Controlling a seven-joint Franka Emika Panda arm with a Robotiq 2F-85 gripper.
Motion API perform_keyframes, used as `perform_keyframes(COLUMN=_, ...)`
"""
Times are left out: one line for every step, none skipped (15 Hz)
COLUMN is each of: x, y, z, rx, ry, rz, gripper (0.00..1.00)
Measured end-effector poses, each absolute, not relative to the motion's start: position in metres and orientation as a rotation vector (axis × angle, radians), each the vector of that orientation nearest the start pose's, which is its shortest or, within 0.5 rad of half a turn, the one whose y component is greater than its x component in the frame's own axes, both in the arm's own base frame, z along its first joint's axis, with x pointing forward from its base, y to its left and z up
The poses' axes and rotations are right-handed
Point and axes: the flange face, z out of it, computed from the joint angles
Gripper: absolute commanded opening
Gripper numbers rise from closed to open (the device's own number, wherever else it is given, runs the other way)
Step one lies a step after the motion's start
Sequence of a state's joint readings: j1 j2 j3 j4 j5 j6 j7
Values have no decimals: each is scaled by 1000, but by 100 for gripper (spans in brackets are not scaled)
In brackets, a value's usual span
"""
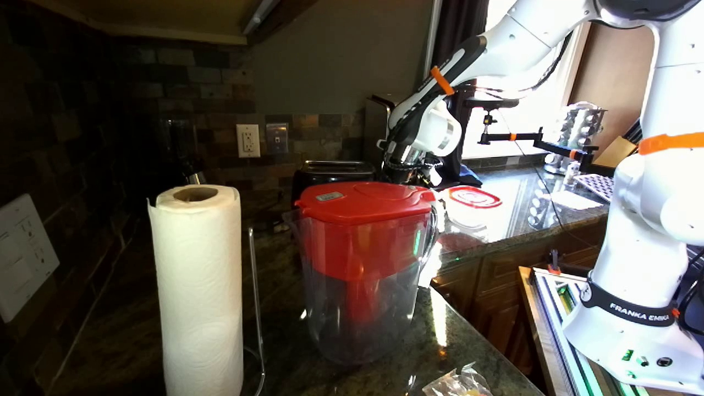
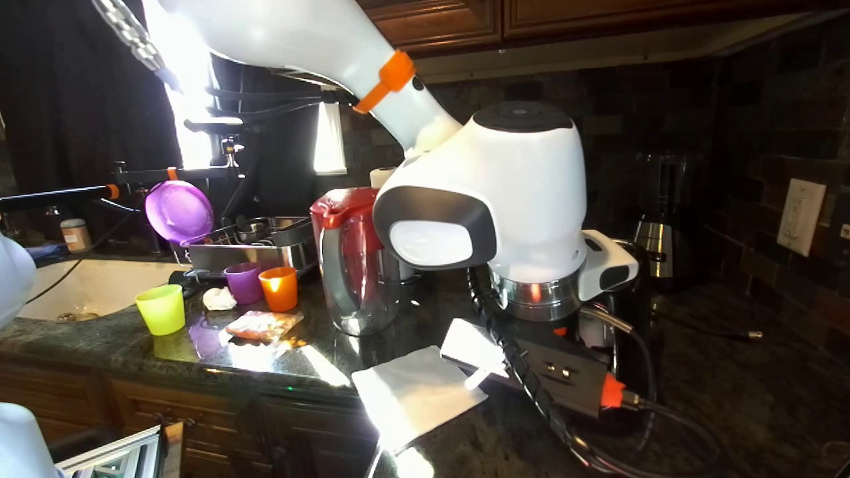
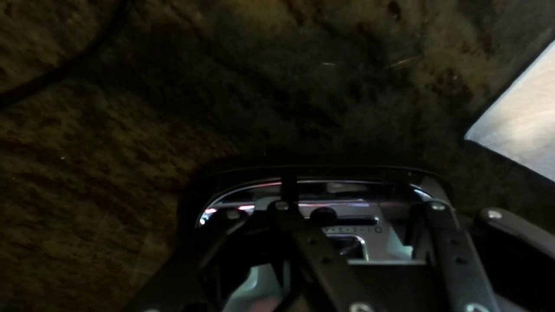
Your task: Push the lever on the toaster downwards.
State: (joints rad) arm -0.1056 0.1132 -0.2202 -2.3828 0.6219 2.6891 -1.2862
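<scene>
The toaster (image 1: 336,169) stands dark and boxy behind the pitcher in an exterior view, close to the back wall. In the wrist view the toaster (image 3: 357,209) shows its chrome rim, grey panel, numbered slot and round black knob (image 3: 323,215). No lever can be made out for certain; it may be hidden by the fingers or the dark. My gripper (image 3: 342,188) points down over this end of the toaster, fingers apart, nothing seen between them but toaster surface. In an exterior view the gripper (image 1: 412,175) is beside the toaster, its tips hidden behind the pitcher lid.
The clear pitcher with red lid (image 1: 363,258) stands in front of the toaster. A paper towel roll (image 1: 198,291) is nearer the camera. A flat pale square (image 2: 418,395) lies on the counter. A dark cable (image 3: 65,69) crosses the counter. Cups (image 2: 279,289) stand near the sink.
</scene>
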Motion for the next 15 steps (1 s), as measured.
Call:
perform_keyframes(x=483, y=-184, z=291, rx=-2959, ry=-642, rz=-536, gripper=46)
perform_keyframes(x=483, y=-184, z=291, rx=-2958, ry=-642, rz=-538, gripper=42)
perform_keyframes(x=483, y=-185, z=291, rx=-2958, ry=-641, rz=-541, gripper=42)
perform_keyframes(x=483, y=-185, z=291, rx=-2958, ry=-641, rz=-543, gripper=37)
perform_keyframes(x=483, y=-186, z=291, rx=-2959, ry=-639, rz=-547, gripper=38)
perform_keyframes(x=483, y=-186, z=291, rx=-2958, ry=-640, rz=-550, gripper=32)
perform_keyframes(x=482, y=-187, z=291, rx=-2958, ry=-640, rz=-553, gripper=32)
perform_keyframes(x=482, y=-187, z=291, rx=-2958, ry=-641, rz=-555, gripper=31)
perform_keyframes(x=482, y=-188, z=291, rx=-2957, ry=-643, rz=-558, gripper=25)
perform_keyframes(x=482, y=-188, z=292, rx=-2958, ry=-643, rz=-561, gripper=26)
perform_keyframes(x=482, y=-189, z=292, rx=-2957, ry=-643, rz=-563, gripper=26)
perform_keyframes(x=482, y=-189, z=291, rx=-2956, ry=-645, rz=-565, gripper=22)
perform_keyframes(x=482, y=-189, z=292, rx=-2956, ry=-644, rz=-567, gripper=23)
perform_keyframes(x=482, y=-189, z=292, rx=-2957, ry=-645, rz=-570, gripper=20)
perform_keyframes(x=481, y=-190, z=292, rx=-2959, ry=-643, rz=-574, gripper=21)
